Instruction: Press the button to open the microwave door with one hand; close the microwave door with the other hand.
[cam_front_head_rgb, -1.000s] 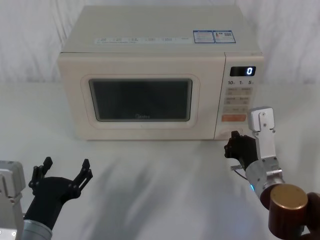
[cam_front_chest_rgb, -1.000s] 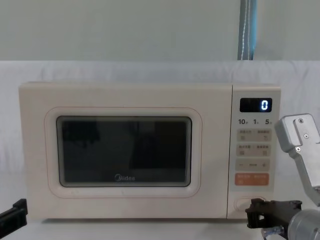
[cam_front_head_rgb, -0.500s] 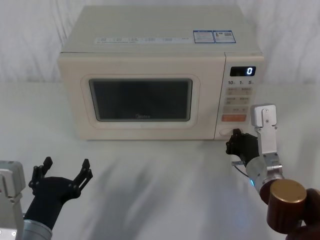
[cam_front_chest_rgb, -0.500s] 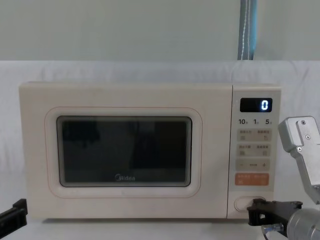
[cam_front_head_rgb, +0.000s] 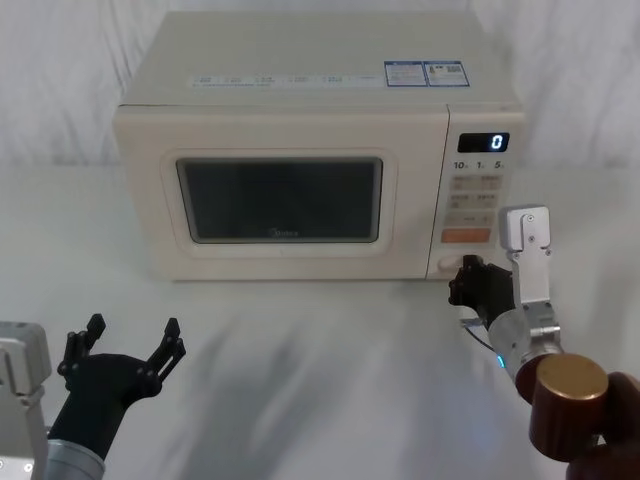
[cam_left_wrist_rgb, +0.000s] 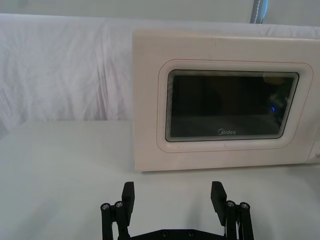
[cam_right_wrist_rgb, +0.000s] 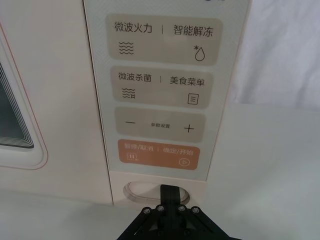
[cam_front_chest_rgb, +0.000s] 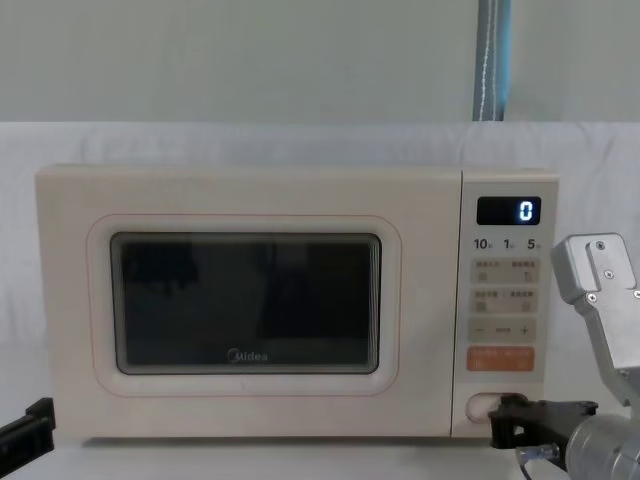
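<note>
The right gripper (cam_front_head_rgb: 463, 281) has its fingers pinched together, tip right on the button (cam_right_wrist_rgb: 145, 192), a wide pill lying crosswise at the foot of the control panel (cam_front_head_rgb: 477, 200). The microwave door (cam_front_head_rgb: 280, 200) sits flush and closed, window facing the robot. Down at the near left of the table (cam_front_head_rgb: 320, 350), the left gripper (cam_front_head_rgb: 128, 340) hangs spread wide.

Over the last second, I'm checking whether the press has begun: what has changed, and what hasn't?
The right end effector has crept forward to the button, its closed tip now at the button's face. The whole microwave appears nudged slightly back and left. The microwave door stays shut, the display still reads 0, and the left end effector remains open and parked on the near left of the table.
</note>
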